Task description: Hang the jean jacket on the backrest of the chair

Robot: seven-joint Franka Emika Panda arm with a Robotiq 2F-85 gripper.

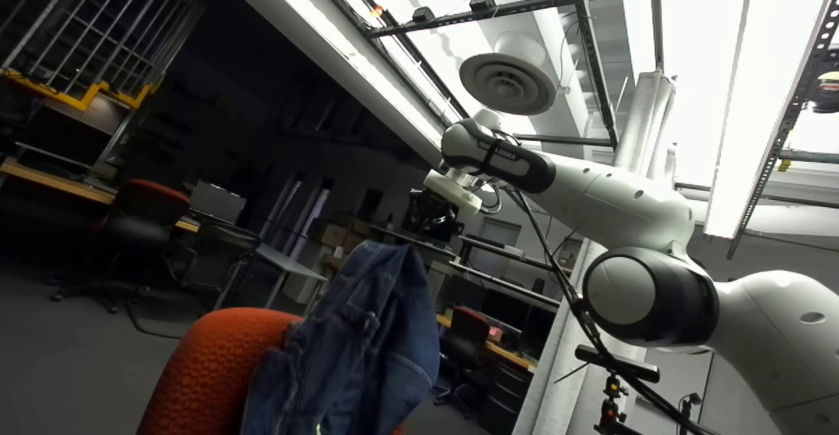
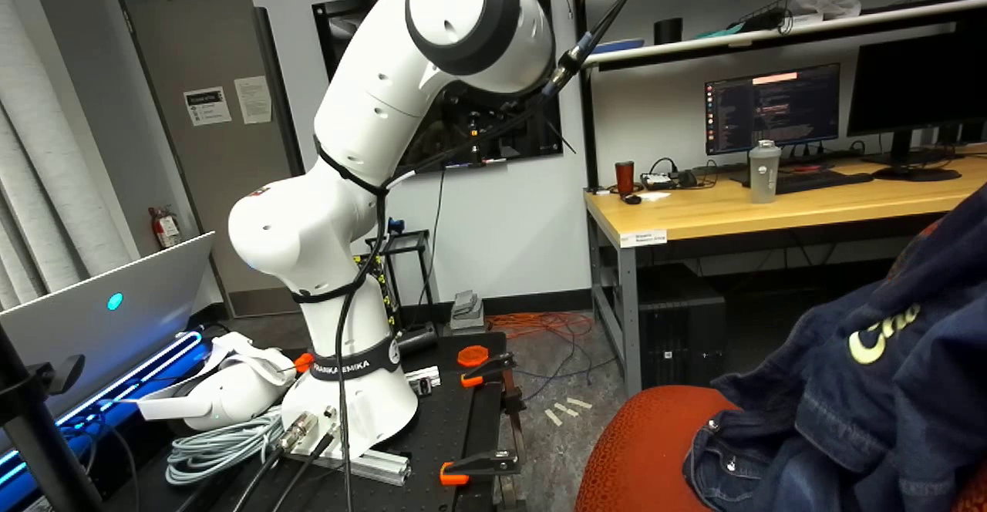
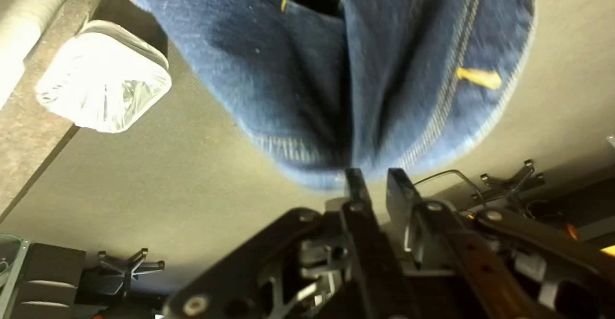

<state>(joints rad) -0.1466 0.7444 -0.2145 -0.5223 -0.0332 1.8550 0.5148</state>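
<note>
Over the orange chair backrest (image 1: 216,363), the jean jacket (image 1: 354,343) drapes, apparently self-supporting, so the gripper (image 3: 377,177) stands slightly parted, holding nothing.

White arm (image 1: 626,209) high and bent, claw (image 3: 375,177) at its far end, fingers (image 3: 402,190) slightly apart.

The grey floor (image 1: 59,363) carries tangled orange cables (image 2: 532,321), pale strips (image 2: 564,409), a plastic-lined bin (image 3: 89,83) and wheeled chairs (image 1: 139,225).
</note>
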